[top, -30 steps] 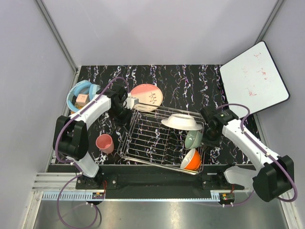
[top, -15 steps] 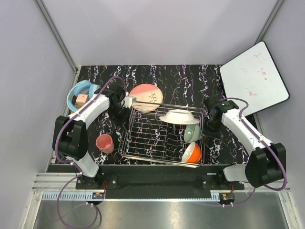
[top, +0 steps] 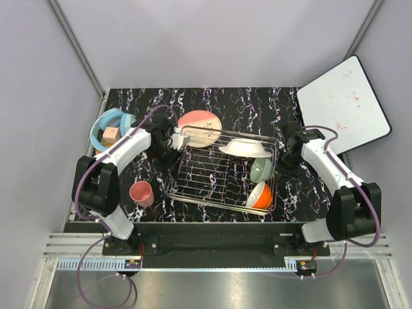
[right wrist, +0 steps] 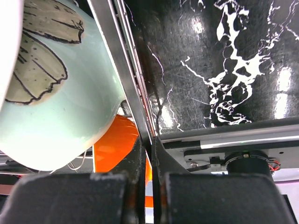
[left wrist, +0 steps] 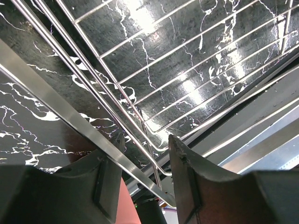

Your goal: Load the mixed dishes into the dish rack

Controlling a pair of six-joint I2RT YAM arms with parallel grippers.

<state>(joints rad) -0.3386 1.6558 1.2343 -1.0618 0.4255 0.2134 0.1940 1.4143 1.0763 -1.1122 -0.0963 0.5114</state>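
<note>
The dish rack (top: 212, 177), a chrome wire basket, lies mid-table, skewed. It holds a white bowl (top: 244, 148), a pale green bowl (top: 261, 170) and a white-and-orange bowl (top: 261, 196) along its right side. My right gripper (top: 283, 168) is shut on the rack's right rim (right wrist: 117, 60), beside the green bowl (right wrist: 56, 102) and the orange bowl (right wrist: 114, 144). My left gripper (top: 172, 152) stands open astride the left rim (left wrist: 56, 98), its fingers (left wrist: 187, 172) apart from the wire. A salmon-pink plate (top: 201, 122) lies at the rack's far left corner. A pink cup (top: 141, 192) stands left of the rack.
A light blue round tub (top: 109, 125) with a small block in it sits at the far left. A white board with red scribbles (top: 342, 106) leans at the back right. Grey walls close in the black marbled table (top: 257, 106).
My left gripper's jaws have opened off the rack's left rim. The rack has shifted and turned slightly, its right side drawn toward the back with the right gripper.
</note>
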